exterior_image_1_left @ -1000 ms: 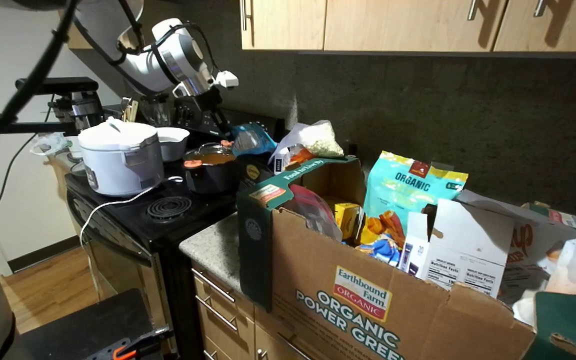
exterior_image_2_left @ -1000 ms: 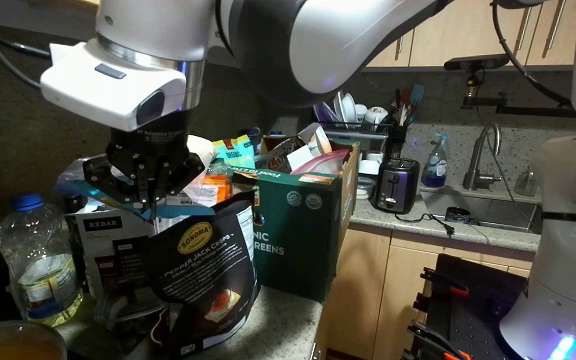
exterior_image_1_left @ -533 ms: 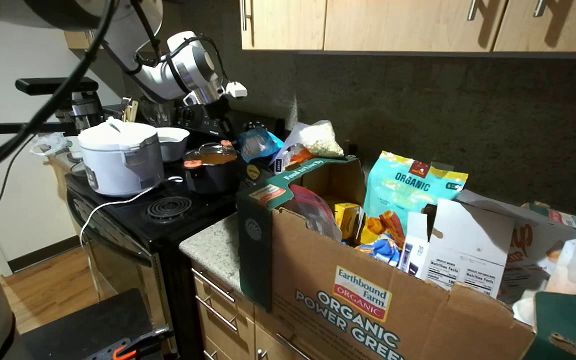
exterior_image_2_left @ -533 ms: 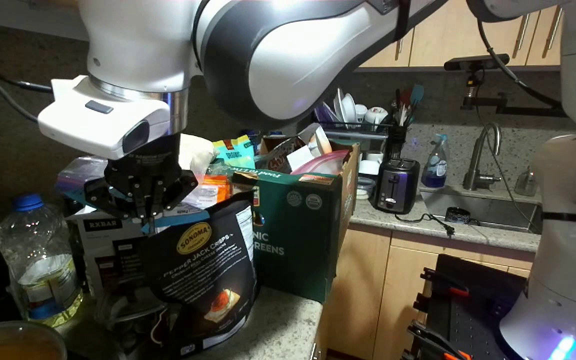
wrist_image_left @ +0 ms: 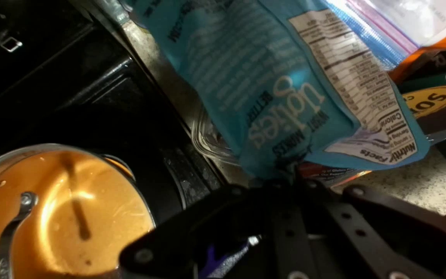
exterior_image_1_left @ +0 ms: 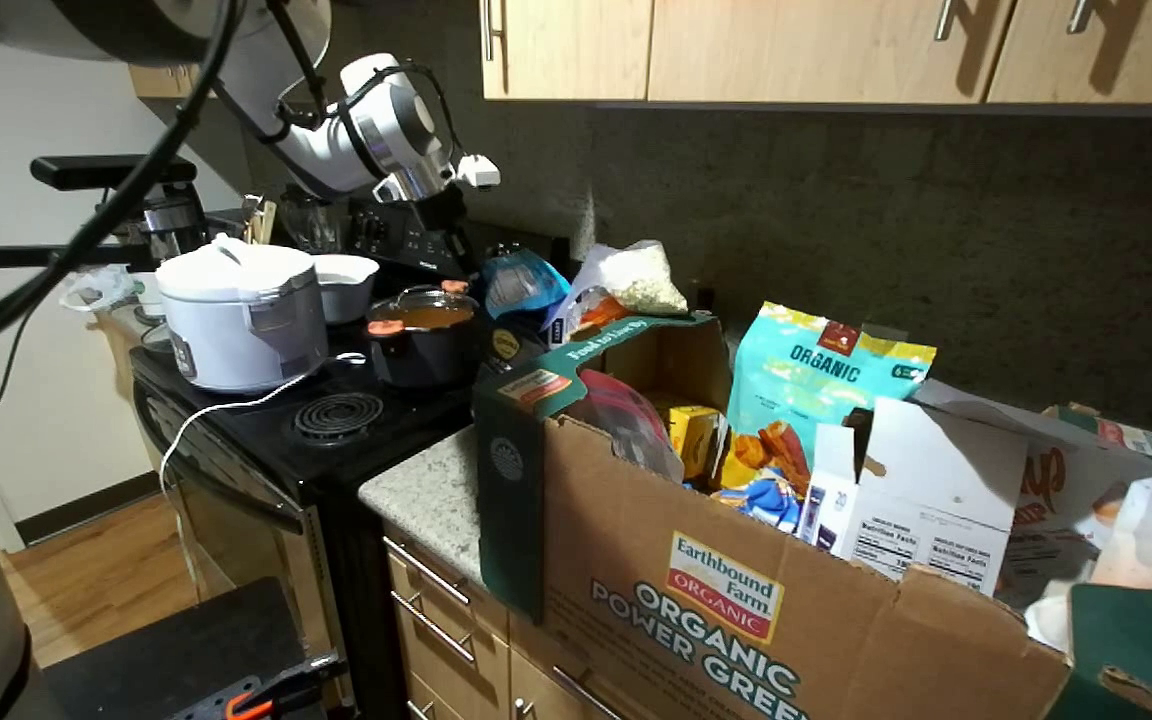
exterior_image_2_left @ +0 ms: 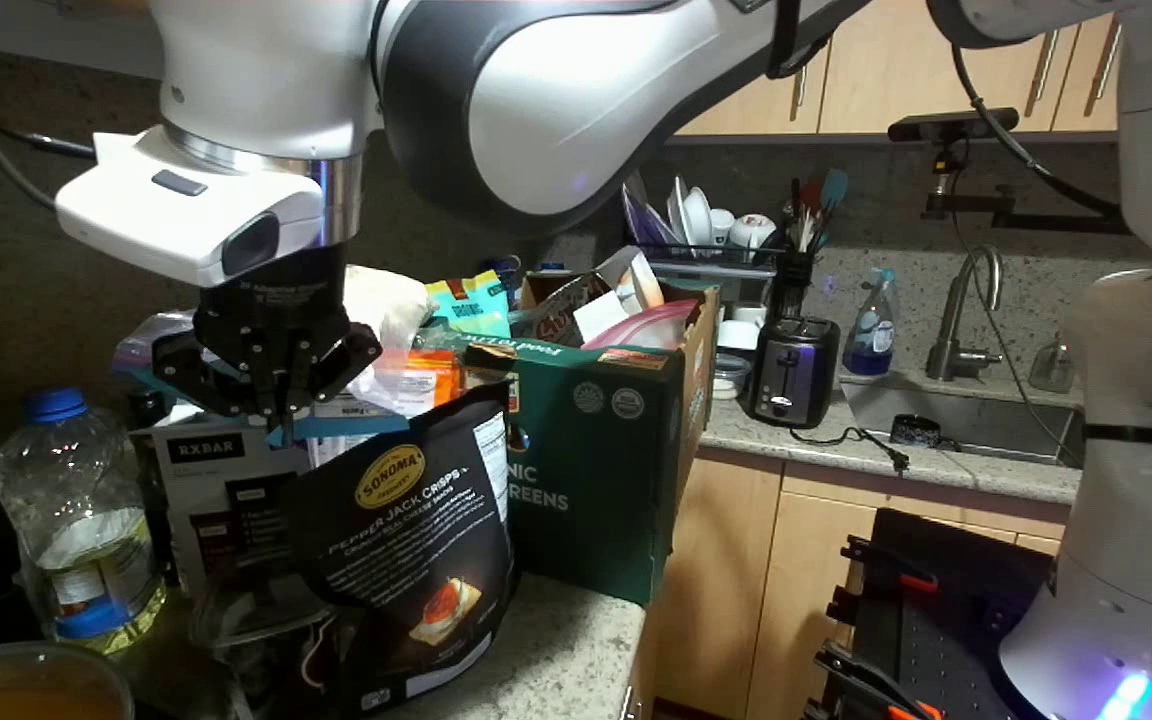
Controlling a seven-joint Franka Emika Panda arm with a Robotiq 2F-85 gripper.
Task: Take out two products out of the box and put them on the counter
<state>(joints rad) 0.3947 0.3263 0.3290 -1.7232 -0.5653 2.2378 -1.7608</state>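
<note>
Claw (exterior_image_2_left: 283,432) closed, tips pinching an edge of the blue Uglies bag (wrist_image_left: 281,89). That bag is outside the Earthbound Farm Organic Power Greens carton (exterior_image_1_left: 816,590), held off the carton's green end, above the table (exterior_image_1_left: 431,490). RXBAR box (exterior_image_2_left: 204,490) stands on the same side of the carton, under the bag; whether it bears any of the bag's weight, no view settles.

Crinkly white bag with orange-red print (exterior_image_1_left: 641,278): by the carton's green end, outside as far as the views show, between carton and Uglies bag. Possibly the other product, already out; nothing here proves it. Teal ORGANIC pouch (exterior_image_1_left: 821,375) stands inside the carton.

Step, by my reading: placing. One product gripped near its destination, not yet let go.

Next move calls for settling the Uglies bag toward the carton's green end, away from the stove (exterior_image_1_left: 256,440), which lies right beside it. Support first, then part the jaws and rise straight. Limp film may fold or slide; Sonoma Pepper Jack Crisps bag (exterior_image_2_left: 426,560), just by the carton's green end, could get knocked.
</note>
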